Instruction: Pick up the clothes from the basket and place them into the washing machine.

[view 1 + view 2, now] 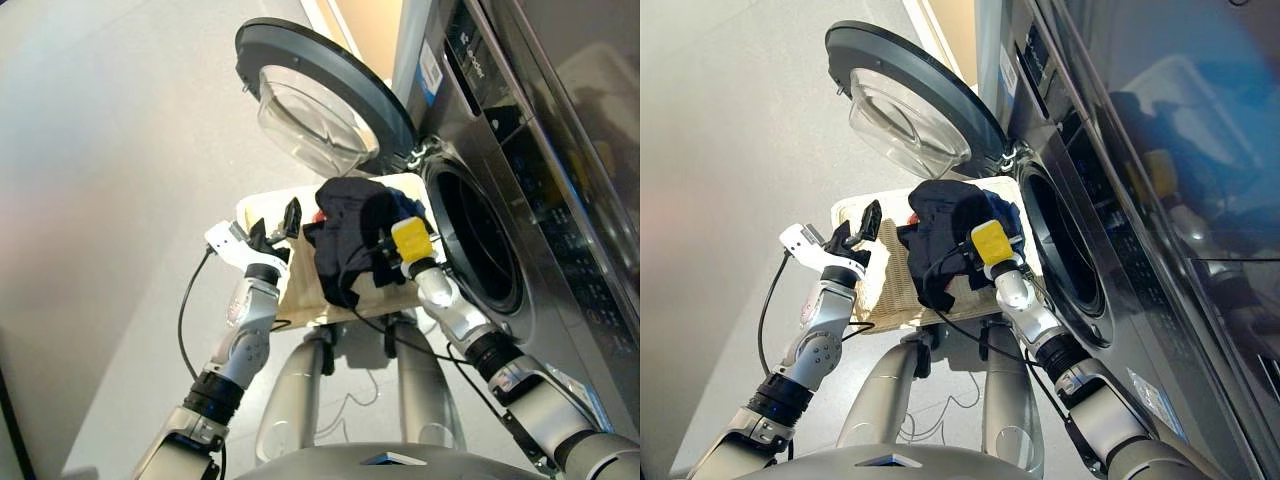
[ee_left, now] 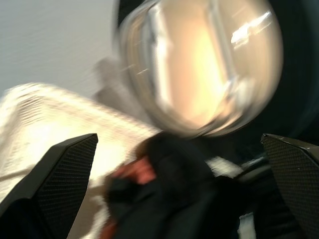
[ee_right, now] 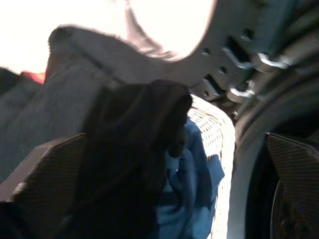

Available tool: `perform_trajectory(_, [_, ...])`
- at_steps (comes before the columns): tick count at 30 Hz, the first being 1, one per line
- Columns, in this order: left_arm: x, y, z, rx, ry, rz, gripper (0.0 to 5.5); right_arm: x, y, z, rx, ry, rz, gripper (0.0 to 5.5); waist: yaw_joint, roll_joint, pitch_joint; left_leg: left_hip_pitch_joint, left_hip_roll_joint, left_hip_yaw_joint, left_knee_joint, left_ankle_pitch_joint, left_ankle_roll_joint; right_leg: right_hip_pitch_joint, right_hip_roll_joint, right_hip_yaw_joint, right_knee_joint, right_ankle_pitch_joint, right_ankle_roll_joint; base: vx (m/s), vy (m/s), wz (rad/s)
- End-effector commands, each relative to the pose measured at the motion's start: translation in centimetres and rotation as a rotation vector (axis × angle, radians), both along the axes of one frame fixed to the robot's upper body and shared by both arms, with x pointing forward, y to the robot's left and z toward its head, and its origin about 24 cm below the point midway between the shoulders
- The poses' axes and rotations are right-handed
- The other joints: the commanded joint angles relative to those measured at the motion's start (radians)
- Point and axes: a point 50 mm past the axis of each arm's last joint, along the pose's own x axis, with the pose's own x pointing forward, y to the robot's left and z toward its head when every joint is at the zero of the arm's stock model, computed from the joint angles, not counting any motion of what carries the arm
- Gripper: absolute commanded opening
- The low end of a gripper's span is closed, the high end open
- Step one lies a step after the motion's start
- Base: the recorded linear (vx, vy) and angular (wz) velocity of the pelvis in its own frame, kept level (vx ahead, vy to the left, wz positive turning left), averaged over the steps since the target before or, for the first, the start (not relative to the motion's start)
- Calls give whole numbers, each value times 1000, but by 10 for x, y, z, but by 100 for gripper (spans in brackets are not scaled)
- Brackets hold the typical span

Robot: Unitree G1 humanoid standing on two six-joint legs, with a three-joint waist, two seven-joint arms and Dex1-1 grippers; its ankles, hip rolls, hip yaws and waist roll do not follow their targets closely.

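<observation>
Head views, centre of frame: my right gripper [image 1: 383,247] is empty, open over the black garment [image 1: 345,235] in the basket [image 1: 262,208]; its fingers are spread wide, not closed on the cloth. My left gripper [image 1: 283,222], left of centre, is empty, its two fingers spread, hovering over the basket's left rim.

Risks, as I judge them: the black garment lies heaped in the basket; once I lift it, a trailing end could catch on the basket rim or on the lip of the drum opening [image 1: 478,235] as I swing it right, and be pulled from a shallow pinch. The navy blue garment [image 3: 192,179] lies touching the black one on its right side; it may be dragged along and drop between basket and machine.

Containers: the basket, just below the open door [image 1: 315,95] and beside the porthole, holds the black garment, the navy blue garment at its right end and the coral-red garment [image 2: 133,172], largely covered by black cloth. The drum of the washing machine [image 1: 540,150], at right of frame, looks dark; I cannot tell whether anything lies inside.
</observation>
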Motion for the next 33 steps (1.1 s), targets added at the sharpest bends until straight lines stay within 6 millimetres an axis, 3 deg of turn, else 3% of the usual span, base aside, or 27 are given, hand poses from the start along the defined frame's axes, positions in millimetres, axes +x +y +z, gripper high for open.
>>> perform_trajectory(1, [3, 14, 5, 115, -39, 43, 550, 9, 13, 17, -67, -81, 71, 550, 23, -24, 9, -57, -13, -21, 0, 49, 9, 50, -21, -18, -82, 14, 78, 99, -38, 288])
perform_trajectory(2, [2, 16, 0, 122, -20, 50, 550, 10, 12, 17, -86, -84, 68, 550, 28, -25, 13, -53, -11, -29, 10, 20, 4, 52, -19, -18, -65, -16, 84, 106, -29, 278])
perform_trajectory(10, [8, 29, -9, 264, 27, 97, 550, 27, 11, 26, -152, -82, 44, 550, 54, -25, 51, -153, -21, -55, 42, 26, 3, -44, -37, -49, 1, -34, 82, 21, -5, 196])
perform_trajectory(17, [10, 30, -2, 294, -8, 73, 550, 47, 18, 43, -86, -30, 51, 550, 91, -3, 67, -219, -31, -63, 47, 37, 2, -114, -53, -63, 38, -43, 83, 10, 7, 52])
perform_trajectory(20, [11, 26, -4, 304, -4, 44, 550, 57, 10, 48, -60, 14, 13, 550, 107, 9, 69, -236, -35, -66, 43, 43, 1, -135, -58, -63, 43, -44, 84, 0, 0, 0])
perform_trajectory(21, [12, 25, -4, 308, -7, 34, 550, 60, 8, 52, -62, 15, 2, 405, 111, 11, 70, -237, -35, -65, 41, 44, 2, -139, -58, -62, 47, -45, 84, 0, 0, 0])
perform_trajectory(22, [12, 24, -4, 312, -8, 25, 550, 62, 9, 55, -56, 10, -1, 52, 112, 14, 71, -242, -36, -64, 43, 44, 2, -143, -58, -62, 51, -46, 84, 0, 0, 0])
perform_trajectory(23, [13, 22, -3, 314, -9, 17, 550, 63, 11, 57, -50, 0, 2, 0, 113, 14, 70, -241, -36, -62, 42, 43, 3, -143, -58, -60, 50, -46, 84, 60, 41, 95])
perform_trajectory(33, [18, 23, -13, 338, 42, 38, 550, 49, 23, 48, 122, 3, 40, 0, 80, -8, 53, -192, -34, -45, 24, 29, 11, -104, -46, -44, 11, -32, 88, 0, 0, 0])
